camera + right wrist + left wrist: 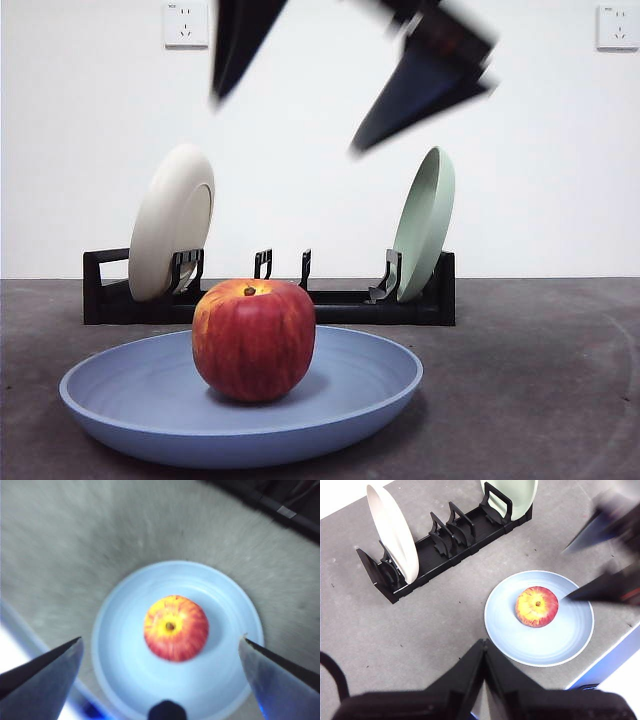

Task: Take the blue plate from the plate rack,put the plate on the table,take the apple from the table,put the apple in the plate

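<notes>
The right gripper (300, 110) is smeared by motion blur in the front view, its 2 fingers (415, 95) cut off by the top edge. The apple (254, 340) hides part of the plate rack (270, 300). In the right wrist view the worktop (60, 545) is blurred.

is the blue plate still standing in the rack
No, the blue plate lies flat on the table in front of the plate rack, with the apple sitting in it.
</notes>
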Controlling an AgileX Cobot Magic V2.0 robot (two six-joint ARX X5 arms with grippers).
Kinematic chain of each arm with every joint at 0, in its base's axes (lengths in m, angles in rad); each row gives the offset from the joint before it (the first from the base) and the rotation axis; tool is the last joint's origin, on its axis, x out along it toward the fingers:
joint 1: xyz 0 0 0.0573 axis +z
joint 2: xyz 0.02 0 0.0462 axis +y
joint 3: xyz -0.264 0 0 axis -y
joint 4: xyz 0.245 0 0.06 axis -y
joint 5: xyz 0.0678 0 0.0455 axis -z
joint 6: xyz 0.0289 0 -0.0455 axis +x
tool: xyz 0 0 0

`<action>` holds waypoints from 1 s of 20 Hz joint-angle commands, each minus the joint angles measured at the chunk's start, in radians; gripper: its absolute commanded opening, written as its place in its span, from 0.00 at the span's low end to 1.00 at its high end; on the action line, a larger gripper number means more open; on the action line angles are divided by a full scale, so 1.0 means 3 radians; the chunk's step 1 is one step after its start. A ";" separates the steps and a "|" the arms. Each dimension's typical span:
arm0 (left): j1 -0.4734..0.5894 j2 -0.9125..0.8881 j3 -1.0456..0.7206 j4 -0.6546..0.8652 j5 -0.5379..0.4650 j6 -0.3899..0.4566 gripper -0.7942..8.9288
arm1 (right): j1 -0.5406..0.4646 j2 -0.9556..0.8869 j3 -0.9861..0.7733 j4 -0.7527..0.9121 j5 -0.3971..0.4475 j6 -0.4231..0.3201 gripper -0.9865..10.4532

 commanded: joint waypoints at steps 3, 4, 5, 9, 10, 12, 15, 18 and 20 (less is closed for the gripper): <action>0.0011 -0.0005 -0.0001 0.0000 -0.0009 -0.0057 0.08 | 0.0004 -0.0937 0.0033 -0.0481 0.0164 0.0165 0.34; 0.0011 -0.0005 0.0000 0.0000 -0.0008 -0.0057 0.08 | 0.0004 -0.1113 0.0067 -0.0621 0.0243 0.0164 0.19; 0.0011 -0.0005 -0.0001 0.0001 -0.0008 -0.0065 0.08 | 0.0004 -0.1310 0.0121 -0.0800 0.0351 0.0151 0.07; 0.0011 -0.0004 0.0000 0.0000 -0.0008 -0.0066 0.08 | 0.0003 -0.1822 0.0310 -0.1387 0.0791 0.0154 0.08; 0.0011 -0.0004 0.0000 0.0001 -0.0009 -0.0066 0.08 | 0.0003 -0.1890 0.0352 -0.1517 0.0860 0.0158 0.09; 0.0011 -0.0004 0.0000 0.0000 -0.0009 -0.0066 0.08 | 0.0003 -0.1960 0.0415 -0.1742 0.0930 0.0164 0.09; 0.0011 -0.0001 0.0000 0.0001 -0.0008 -0.0066 0.08 | 0.0003 -0.1975 0.0437 -0.1952 0.0961 0.0163 0.09; 0.0011 0.0025 0.0000 0.0001 -0.0009 -0.0066 0.08 | 0.0003 -0.1947 0.0437 -0.2076 0.0966 0.0163 0.09; 0.0011 0.0041 0.0000 0.0001 -0.0009 -0.0066 0.08 | 0.0003 -0.1947 0.0437 -0.2207 0.0965 0.0163 0.09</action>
